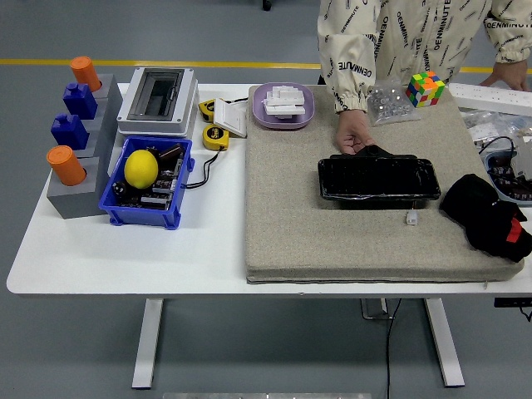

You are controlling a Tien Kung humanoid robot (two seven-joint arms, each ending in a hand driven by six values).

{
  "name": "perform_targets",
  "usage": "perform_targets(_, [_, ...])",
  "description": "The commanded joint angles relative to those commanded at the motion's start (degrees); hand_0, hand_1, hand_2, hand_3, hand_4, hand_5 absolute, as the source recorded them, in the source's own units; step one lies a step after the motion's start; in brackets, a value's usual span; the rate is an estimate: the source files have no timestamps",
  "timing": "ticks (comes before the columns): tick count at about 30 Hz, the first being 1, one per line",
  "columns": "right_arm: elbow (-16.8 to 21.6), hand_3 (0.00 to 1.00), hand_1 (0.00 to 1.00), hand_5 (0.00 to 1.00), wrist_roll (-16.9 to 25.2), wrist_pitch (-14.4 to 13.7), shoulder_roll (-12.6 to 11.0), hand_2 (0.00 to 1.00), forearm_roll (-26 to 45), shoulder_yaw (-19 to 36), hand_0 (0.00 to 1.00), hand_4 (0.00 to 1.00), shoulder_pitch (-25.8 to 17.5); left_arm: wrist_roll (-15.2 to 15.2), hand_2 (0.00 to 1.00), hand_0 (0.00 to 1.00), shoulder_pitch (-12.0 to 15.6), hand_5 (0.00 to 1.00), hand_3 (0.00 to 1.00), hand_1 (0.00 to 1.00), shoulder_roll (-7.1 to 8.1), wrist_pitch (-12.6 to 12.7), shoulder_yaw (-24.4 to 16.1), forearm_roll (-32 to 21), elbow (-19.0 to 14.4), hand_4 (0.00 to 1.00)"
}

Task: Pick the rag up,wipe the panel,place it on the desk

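A glossy black panel (378,179) lies flat on the grey mat (291,216), right of centre. At the panel's far edge a person's hand (353,133) rests on a small dark crumpled piece (374,152), which looks like the rag. A black bulky shape with a red patch, apparently a cloth bundle (486,218), lies on the mat's right end, a short way right of the panel. My left arm is out of view.
A small white connector (411,218) lies just in front of the panel. A purple tray (283,106), clear bag (391,104) and colour cube (425,88) sit along the mat's far edge. Left of the mat are a blue bin with a lemon (141,169), a grey box (158,100) and block stands (75,158).
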Motion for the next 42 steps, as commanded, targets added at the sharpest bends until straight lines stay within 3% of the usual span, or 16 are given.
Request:
perform_targets(10, [-0.6,0.813,0.787,0.892,-1.5,3.0,-1.2,0.845,0.0,1.2,0.828,0.998,1.0,0.0,0.654,0.61,-0.5,0.438,0.561,0.64,-0.09,0.1,0.1,0.0,0.0,0.627])
perform_targets(42, [-0.7,0.797,0.777,0.852,-2.1,3.4,-1.8,0.838,1.5,2.0,0.815,0.998,0.8,0.0,0.654,0.611,-1.1,0.438,0.561,0.639,0.25,0.0,2.1,-0.7,0.1,0.626])
